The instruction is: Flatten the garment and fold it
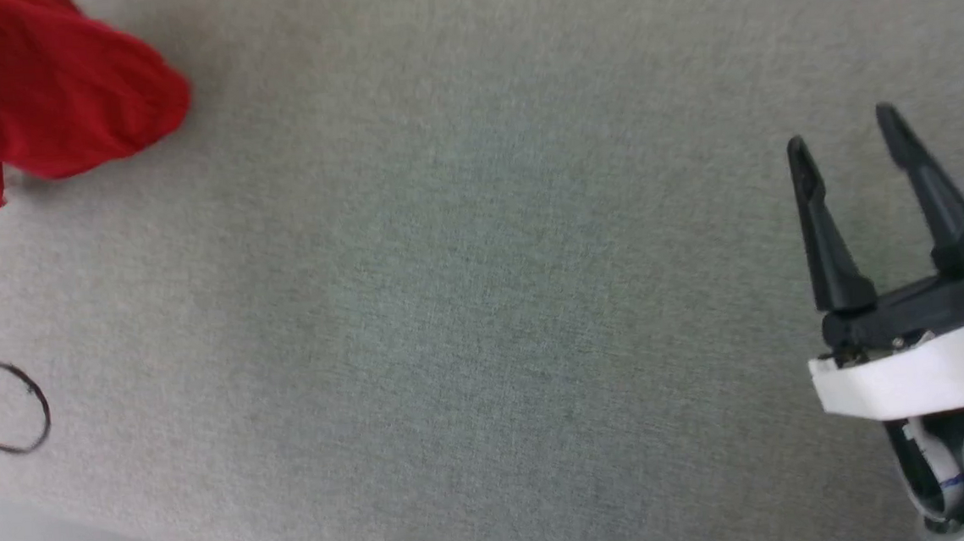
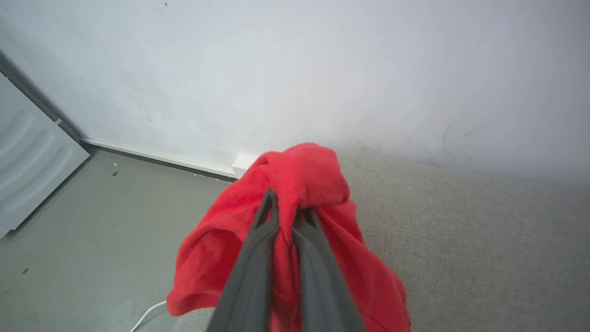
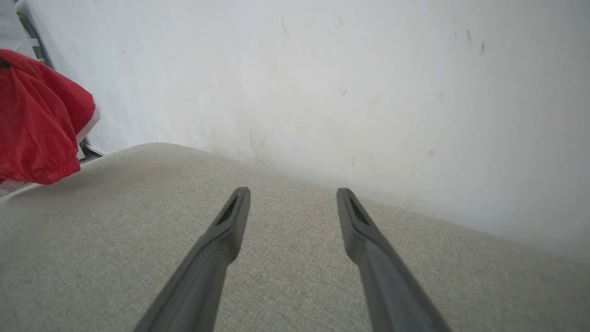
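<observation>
Bright red soft shorts, bunched into a loose lump, hang in the air right out over the far left corner of the pale grey woven work surface. In the left wrist view the cloth drapes past the surface's edge above the grey floor. The left gripper has its 2 dark fingers pinched almost together on a thick fold of that red cloth. It looks like a grab on the bunch itself, not on a hem or the waistband.

Over at the near right, the right gripper hovers with its 2 fingers spread wide and nothing between them, well apart from the shorts.

The step in hand looks like bringing the bundle in. The best play is to carry it toward the bare middle of the surface, keeping low so that the cloth trails and opens instead of swinging. Then the right gripper should take a clear edge, ideally a waistband corner, so the 2 arms can pull the shorts flat. The risk is that a mid-bunch grip keeps them balled, so a regrip may be needed.
</observation>
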Controlling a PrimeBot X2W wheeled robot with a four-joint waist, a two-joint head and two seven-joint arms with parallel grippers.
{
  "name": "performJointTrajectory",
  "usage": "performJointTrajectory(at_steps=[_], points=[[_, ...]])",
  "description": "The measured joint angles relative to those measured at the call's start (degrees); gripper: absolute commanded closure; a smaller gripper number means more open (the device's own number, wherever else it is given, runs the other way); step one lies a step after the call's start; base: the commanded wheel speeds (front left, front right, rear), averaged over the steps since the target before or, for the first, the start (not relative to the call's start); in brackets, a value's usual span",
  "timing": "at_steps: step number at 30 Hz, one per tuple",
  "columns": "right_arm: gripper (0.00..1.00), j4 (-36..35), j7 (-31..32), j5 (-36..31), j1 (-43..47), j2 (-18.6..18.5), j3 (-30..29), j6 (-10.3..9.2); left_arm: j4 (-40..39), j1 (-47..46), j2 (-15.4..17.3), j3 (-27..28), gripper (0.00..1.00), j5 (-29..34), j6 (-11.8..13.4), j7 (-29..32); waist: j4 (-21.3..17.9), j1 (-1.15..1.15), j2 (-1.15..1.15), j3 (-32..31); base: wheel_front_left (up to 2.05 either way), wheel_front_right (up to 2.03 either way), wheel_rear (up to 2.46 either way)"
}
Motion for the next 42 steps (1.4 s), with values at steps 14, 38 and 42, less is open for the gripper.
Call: performJointTrajectory(at_steps=[14,38,42], points=[[0.0,6.6,-4.8,2.0,7.5,3.7,-3.6,0.01,-13.2,-6.8,-2.4,-3.0,1.0,-4.9,-0.1,10.6,-3.3,-0.01,0.0,-15.3,0.0,0.0,0.0],[0.0,5.3,-6.7,6.5,9.5,3.8,-11.2,0.0,-24.2,6.1,-23.6,-23.2,1.0,-12.5,-0.7,12.9,-15.4,0.01,0.0,-21.5,0.0,0.0,0.0],[0.0,5.6,-6.8,6.9,8.8,3.8,-10.6,0.0,-18.8,12.7,-25.0,-26.0,1.0,-12.0,-1.0,6.3,-16.9,0.01,0.0,-20.2,0.0,0.0,0.0]])
